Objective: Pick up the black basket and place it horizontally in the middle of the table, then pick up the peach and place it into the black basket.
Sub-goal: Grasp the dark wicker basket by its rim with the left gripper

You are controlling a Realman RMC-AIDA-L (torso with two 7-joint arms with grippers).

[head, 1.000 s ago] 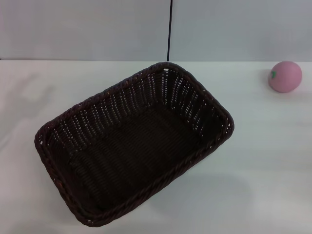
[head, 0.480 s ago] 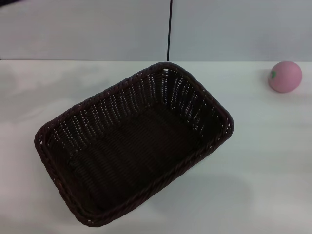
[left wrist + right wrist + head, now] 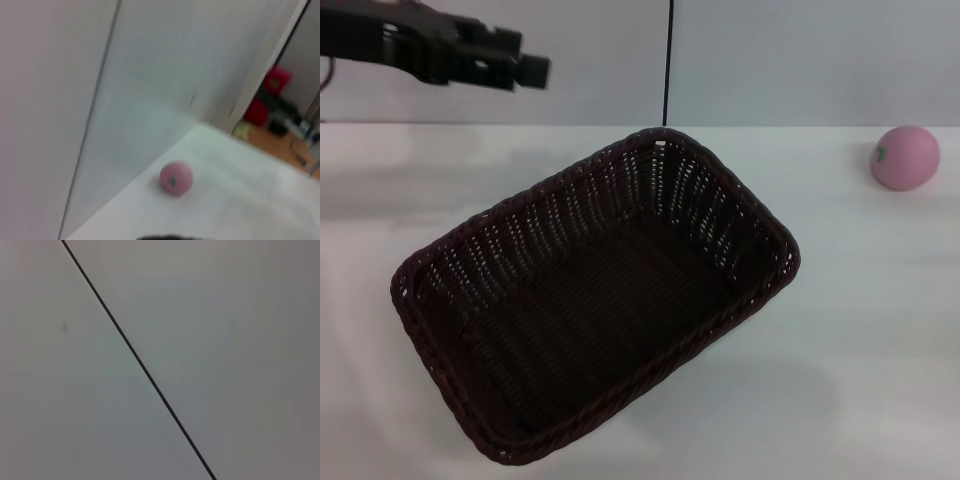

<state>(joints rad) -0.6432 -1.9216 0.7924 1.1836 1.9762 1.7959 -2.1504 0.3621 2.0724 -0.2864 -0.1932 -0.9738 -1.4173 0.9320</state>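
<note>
The black basket [image 3: 590,300] lies on the white table [image 3: 860,330], set diagonally, with one corner toward the back and one toward the front left. It holds nothing. The peach [image 3: 905,157] sits on the table at the far right back, well apart from the basket; it also shows in the left wrist view [image 3: 176,178]. My left gripper [image 3: 525,58] hangs open and empty in the air at the upper left, above and behind the basket's left end. My right gripper is out of view.
A pale wall with a thin dark vertical seam [image 3: 667,60] stands behind the table's back edge. The right wrist view shows only that wall and seam [image 3: 140,362]. Bare tabletop lies to the right of the basket.
My left arm has come into the head view from the upper left, reaching rightward above the table. The basket and peach have not moved.
</note>
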